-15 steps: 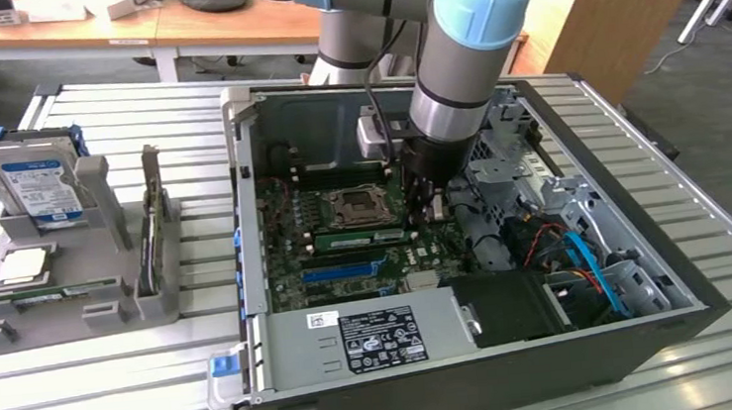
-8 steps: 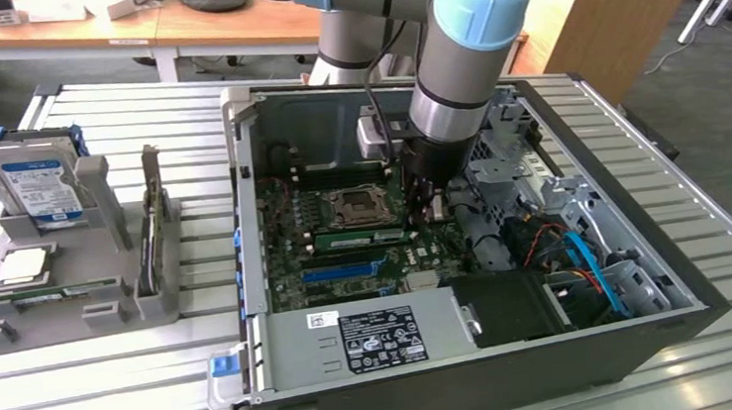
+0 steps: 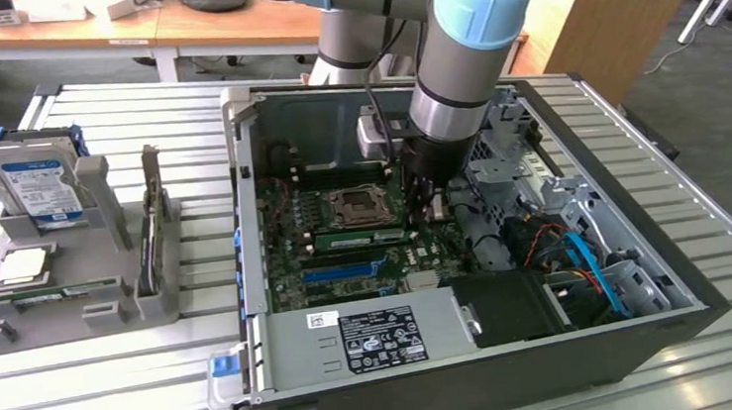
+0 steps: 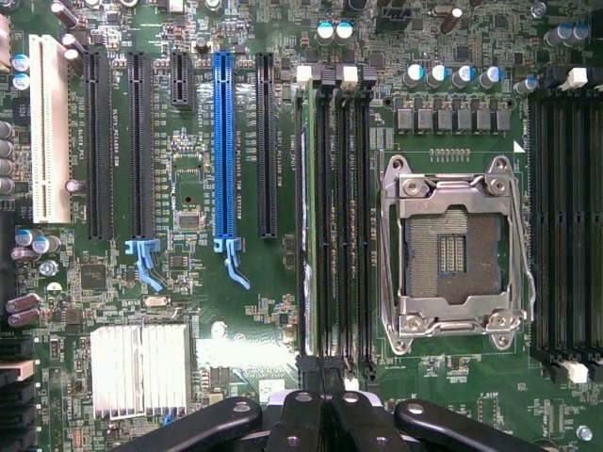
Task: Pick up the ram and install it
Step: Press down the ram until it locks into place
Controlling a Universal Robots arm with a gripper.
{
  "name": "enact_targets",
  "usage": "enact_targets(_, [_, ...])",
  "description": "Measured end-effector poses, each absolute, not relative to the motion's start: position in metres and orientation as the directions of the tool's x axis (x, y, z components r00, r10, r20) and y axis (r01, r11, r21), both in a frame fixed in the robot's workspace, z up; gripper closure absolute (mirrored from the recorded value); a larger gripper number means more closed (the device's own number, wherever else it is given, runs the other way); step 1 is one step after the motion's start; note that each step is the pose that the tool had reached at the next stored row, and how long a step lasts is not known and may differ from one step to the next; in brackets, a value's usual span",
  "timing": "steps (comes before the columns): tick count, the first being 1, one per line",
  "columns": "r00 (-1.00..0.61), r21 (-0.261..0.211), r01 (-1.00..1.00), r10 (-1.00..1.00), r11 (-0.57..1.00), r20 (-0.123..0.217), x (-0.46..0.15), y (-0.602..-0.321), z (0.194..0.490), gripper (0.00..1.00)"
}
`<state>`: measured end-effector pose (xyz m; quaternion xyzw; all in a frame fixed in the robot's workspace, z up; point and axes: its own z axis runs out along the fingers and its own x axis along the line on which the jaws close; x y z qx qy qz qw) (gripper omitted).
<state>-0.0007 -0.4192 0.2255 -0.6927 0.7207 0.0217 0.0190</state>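
Fig. Hazards at the memory slots. My black end effector (image 4: 320, 419), fingers pressed together and pinching nothing that could be seen, hung low inside the open dark grey steel computer case (image 3: 488, 378), just above one end of the slot bank beside the empty silver-framed processor socket (image 4: 457, 250). The ram (image 4: 304, 217), a long thin green circuit-board stick, appeared to stand edge-on in the slot nearest the blue plastic expansion slot (image 4: 224, 141); whether it was fully home could not be told. Judged risks: an off-centre push from closed fingers could tilt the stick and leave the white end latch (image 4: 303, 73) unlocked; a sideways slip could carry the fingers to the bare socket contacts. Surroundings: a ribbed aluminium heat sink (image 4: 141, 370) lay near my fingers, and blue and orange cables (image 3: 583, 256) crowded the case on the exterior view's right, narrowing the room for my arm. On the slatted metal bench (image 3: 91, 388), well apart, a grey moulded fixture (image 3: 32, 329) held a blue-labelled silver hard drive (image 3: 39, 189) and a square silver processor chip (image 3: 22, 265).
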Motion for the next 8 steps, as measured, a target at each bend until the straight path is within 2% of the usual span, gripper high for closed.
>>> enact_targets(8, [-0.040,0.006,-0.999,-0.998,0.039,-0.051,-0.001,-0.419,0.238,0.89])
